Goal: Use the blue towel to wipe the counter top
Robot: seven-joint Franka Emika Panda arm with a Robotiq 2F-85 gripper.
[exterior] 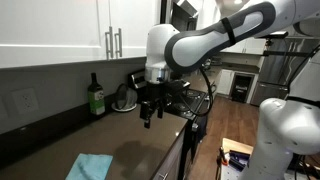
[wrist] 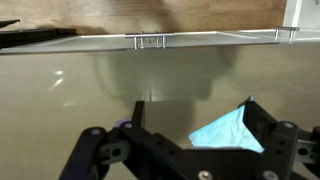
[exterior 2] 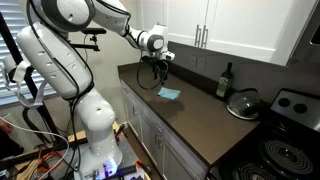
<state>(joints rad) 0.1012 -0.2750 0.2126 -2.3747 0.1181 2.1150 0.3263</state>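
Observation:
The blue towel (exterior: 90, 166) lies flat on the dark counter top (exterior: 128, 140) about midway between its front and back edges. It also shows in an exterior view (exterior 2: 170, 94) and in the wrist view (wrist: 225, 131). My gripper (exterior: 150, 112) hangs above the counter, apart from the towel, and also shows in an exterior view (exterior 2: 160, 72). In the wrist view the gripper (wrist: 194, 108) is open and empty, and the towel shows between its fingers, close to the right finger.
A dark green bottle (exterior: 96, 97) stands at the back wall and also shows in an exterior view (exterior 2: 225, 82). A mesh strainer (exterior 2: 243, 103) sits beside a stove (exterior 2: 285, 150). White cabinets (exterior: 60, 30) hang above the counter.

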